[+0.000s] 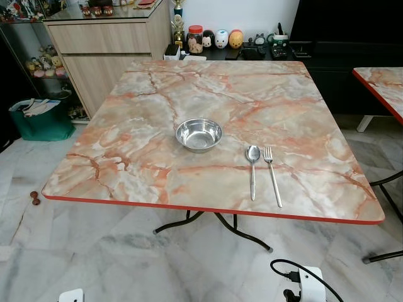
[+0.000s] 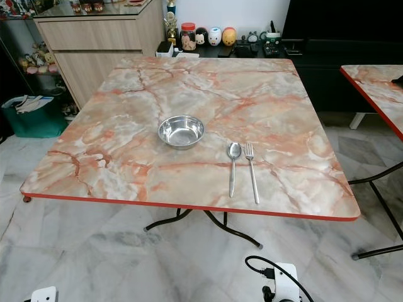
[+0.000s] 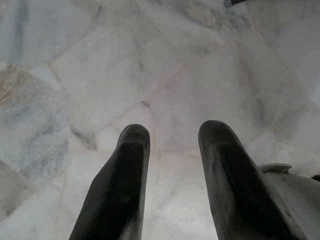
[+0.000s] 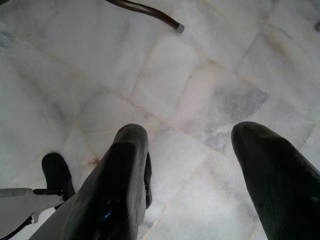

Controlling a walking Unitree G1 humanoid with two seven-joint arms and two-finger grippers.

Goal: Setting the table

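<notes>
Two grippers, left [image 3: 167,145] and right [image 4: 187,150], are hanging over the floor [image 4: 100,55] with jaws spread, while a spoon [image 1: 252,168] and fork [image 1: 272,174] are lying side by side on the tabletop [image 1: 126,145], the bowl [image 1: 198,134] sitting just beyond.

The table [image 1: 138,151] top is glossy, marble-patterned laminate with a red edge; the bowl [image 1: 198,134], spoon [image 1: 252,165] and fork [image 1: 272,175] are shiny, polished metal; the floor [image 3: 165,75] is smooth pale marble; the cabinet [image 1: 104,53] looks matt light wood.

Orange-veined marble table [image 1: 132,157], red edge; silver bowl [image 1: 199,134].
</notes>
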